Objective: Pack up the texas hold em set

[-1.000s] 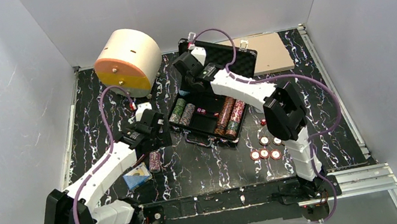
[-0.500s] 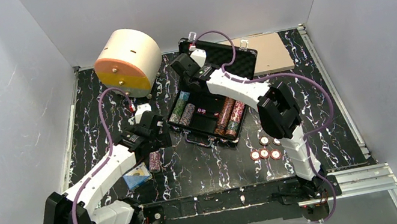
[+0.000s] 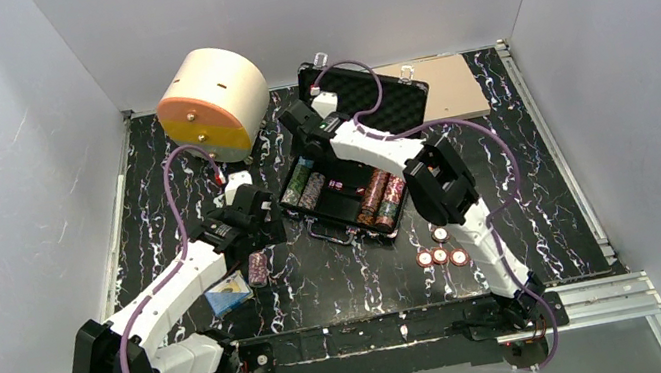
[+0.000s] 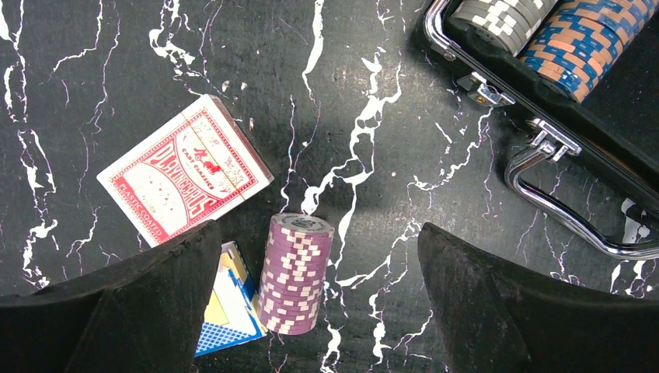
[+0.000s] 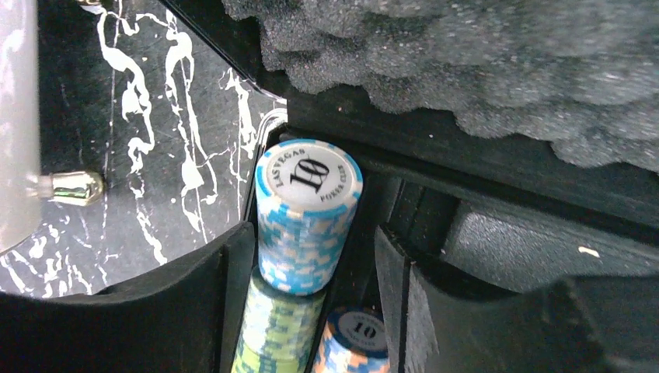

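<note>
I'd call this roughly halfway. Left of the case (image 3: 350, 203), 3 things are out on the table (image 3: 352, 279): a blue deck (image 3: 228, 293), a red deck (image 4: 186, 179) and a purple chip stack (image 3: 257, 268), all near the case's front left corner. The left gripper (image 4: 319, 241) hangs right over that purple stack, jaws wide, nothing in them.

In the case itself, 4 rows of chips lie in the slots, 2 at its left end and 2 toward its right. The right gripper (image 5: 311, 233) is at the case's back left corner, around a light blue chip stack (image 5: 308, 214) sitting at the end of a slot. Its jaws stand a bit wider than the stack and the right finger is clear of it, so it's not gripping. Off the case's front right corner, 5 round buttons (image 3: 440, 255) lie loose. The lid (image 3: 382, 97) is open.

Other stuff: a big cream cylinder (image 3: 211, 100) sits just off the case's back left, and a tan board (image 3: 452, 90) lies behind the lid. Neither blocks the loose pieces. The right arm does stretch across the case, so I reckon the lid can't shut until it's out.
</note>
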Robot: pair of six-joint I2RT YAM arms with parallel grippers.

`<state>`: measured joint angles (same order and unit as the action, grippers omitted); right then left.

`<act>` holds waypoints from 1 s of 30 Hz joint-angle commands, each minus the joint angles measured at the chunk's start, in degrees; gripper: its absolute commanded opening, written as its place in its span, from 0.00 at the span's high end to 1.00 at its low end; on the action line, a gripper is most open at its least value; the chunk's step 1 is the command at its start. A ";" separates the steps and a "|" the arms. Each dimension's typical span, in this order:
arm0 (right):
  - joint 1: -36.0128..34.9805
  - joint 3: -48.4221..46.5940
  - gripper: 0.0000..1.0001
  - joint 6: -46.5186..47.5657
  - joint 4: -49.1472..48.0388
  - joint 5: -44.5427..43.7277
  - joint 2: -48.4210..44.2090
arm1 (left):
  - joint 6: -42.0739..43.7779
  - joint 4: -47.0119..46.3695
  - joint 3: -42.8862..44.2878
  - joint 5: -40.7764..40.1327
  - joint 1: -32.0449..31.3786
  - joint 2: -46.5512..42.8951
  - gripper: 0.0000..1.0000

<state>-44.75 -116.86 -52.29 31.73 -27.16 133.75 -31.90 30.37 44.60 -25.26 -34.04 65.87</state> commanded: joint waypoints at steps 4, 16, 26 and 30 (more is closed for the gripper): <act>0.60 -5.61 0.44 2.32 -0.44 -2.13 3.19 | 0.43 0.65 0.13 -2.25 -0.15 -1.20 0.05; 2.34 -7.68 0.82 -6.12 5.92 8.62 4.24 | 0.70 0.63 0.05 -2.40 -0.15 -0.89 0.05; 4.50 -7.76 0.85 -14.23 8.79 23.19 5.48 | 0.79 0.66 -0.04 -2.40 -0.15 -1.26 0.05; 4.65 -6.93 0.85 -14.85 8.92 25.58 6.19 | 0.72 0.75 -0.13 -2.43 -0.15 -1.35 0.05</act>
<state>-39.68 -122.48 -62.83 37.60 -9.76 137.49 -31.09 30.41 44.60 -25.91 -34.04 65.87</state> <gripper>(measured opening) 0.511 0.949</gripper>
